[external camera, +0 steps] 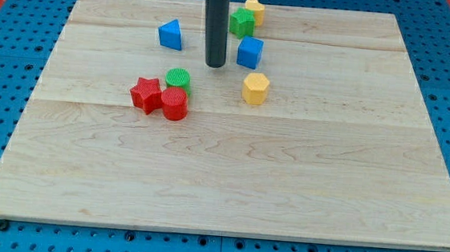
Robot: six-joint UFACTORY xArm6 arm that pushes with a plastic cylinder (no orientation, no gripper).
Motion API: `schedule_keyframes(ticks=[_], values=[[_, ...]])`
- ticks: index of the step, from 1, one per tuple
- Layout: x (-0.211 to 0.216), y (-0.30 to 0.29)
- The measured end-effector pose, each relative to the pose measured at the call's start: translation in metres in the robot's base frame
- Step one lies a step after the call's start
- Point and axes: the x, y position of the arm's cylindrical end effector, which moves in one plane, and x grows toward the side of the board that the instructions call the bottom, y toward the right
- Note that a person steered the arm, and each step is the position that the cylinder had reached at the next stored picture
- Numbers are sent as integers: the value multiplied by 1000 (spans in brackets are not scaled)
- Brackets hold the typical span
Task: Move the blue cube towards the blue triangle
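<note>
The blue cube [250, 52] lies on the wooden board in the upper middle of the view. The blue triangle [170, 35] lies to its left, about a hundred pixels away. My tip [214, 65] is the lower end of the dark rod and rests on the board between the two, closer to the blue cube's left side with a small gap to it. Nothing hides either block.
A green block [242, 22] and a yellow block [255, 10] sit just above the blue cube. A yellow hexagonal block [255, 88] lies below it. A red star [145, 94], a red cylinder [174, 103] and a green cylinder [178, 79] cluster at lower left. The board's edge [224, 235] borders blue pegboard.
</note>
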Motion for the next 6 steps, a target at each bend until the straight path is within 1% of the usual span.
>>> schedule_keyframes(ticks=[1,2,3,4,5,6], values=[[0,41],[0,98],[0,127],[-22,129],[-22,48],[-20,-1]])
